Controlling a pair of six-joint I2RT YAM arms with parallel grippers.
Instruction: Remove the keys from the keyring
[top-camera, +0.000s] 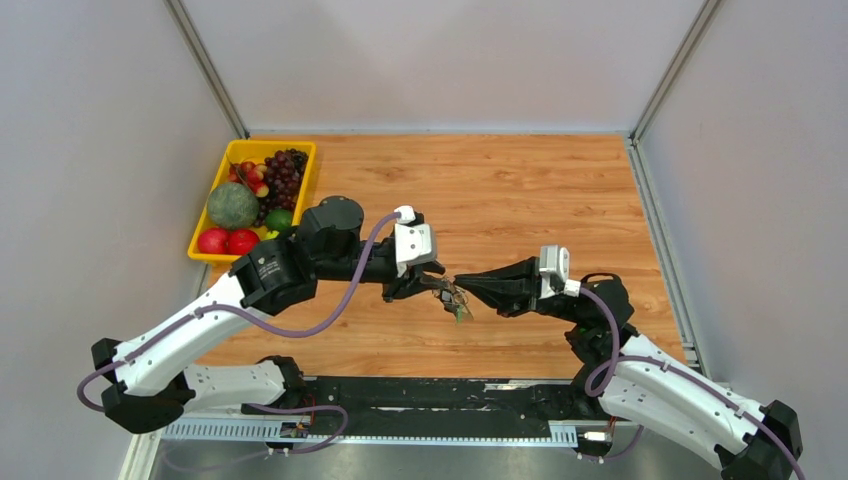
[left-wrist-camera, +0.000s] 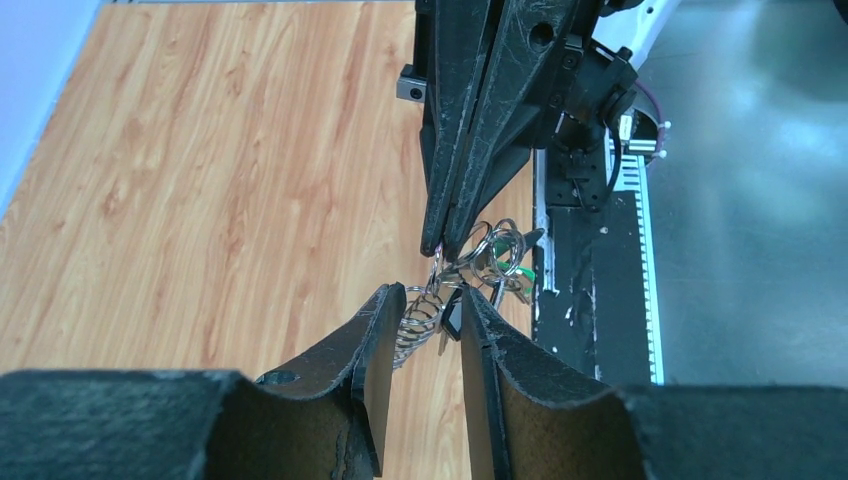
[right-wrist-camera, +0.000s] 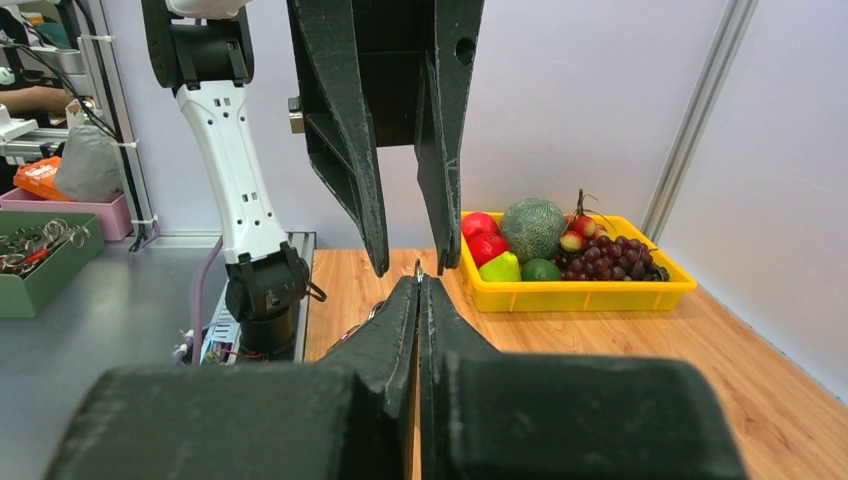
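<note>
A wooden surface (top-camera: 520, 190) lies below two tools meeting tip to tip. The right tool (left-wrist-camera: 441, 245) is pinched closed on the keyring (left-wrist-camera: 487, 255), held in mid-air. The left tool (left-wrist-camera: 430, 295) stands part-open around its coil and keys (left-wrist-camera: 450, 318).

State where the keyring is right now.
The keyring hangs over the table's near centre in the top view, pinched by the right hand, with the left hand straddling it.

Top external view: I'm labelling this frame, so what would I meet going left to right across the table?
fruit tray → left gripper → keyring, hanging between the two tips → right gripper
</note>
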